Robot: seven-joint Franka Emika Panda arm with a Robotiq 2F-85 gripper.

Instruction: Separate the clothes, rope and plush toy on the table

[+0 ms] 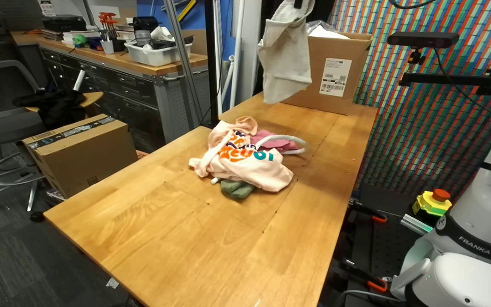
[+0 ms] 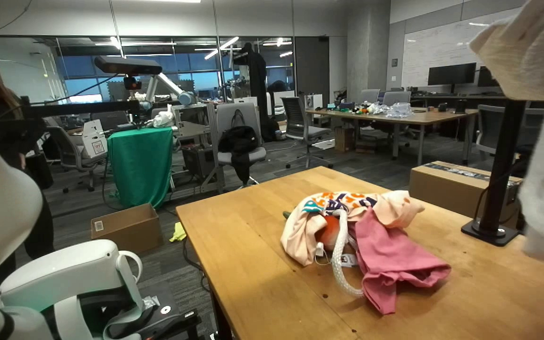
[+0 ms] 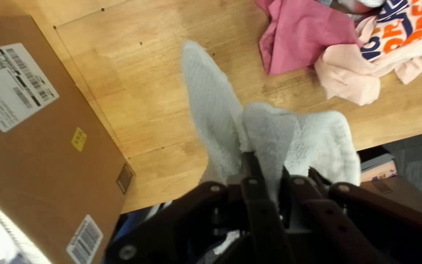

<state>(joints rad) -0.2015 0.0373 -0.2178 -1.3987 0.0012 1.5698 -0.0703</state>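
A: Fingers?

B: Narrow, pinching the white cloth, which hangs above the tabletop, between the box and the shirt as the wrist view has it

A: What could go wrong from here?

B: A slip, I'd guess, if the pinch has caught only a thin fold; or the loose end snagging on the box, if carried low past it. Bigger worry for later: the rope loops out of the shirt's folds and lies against the pink garment. Lift either and the rope, perhaps the toy too, may be dragged along

A: Appearance?

B: White cloth: limp, fuzzy, drooping in two lobes. Shirt: cream, rumpled, orange and navy lettering. Toy: orange-red, beside the rope, mostly hidden by the shirt. Rope: thick, woven, bowed. Pink garment: plain, creased
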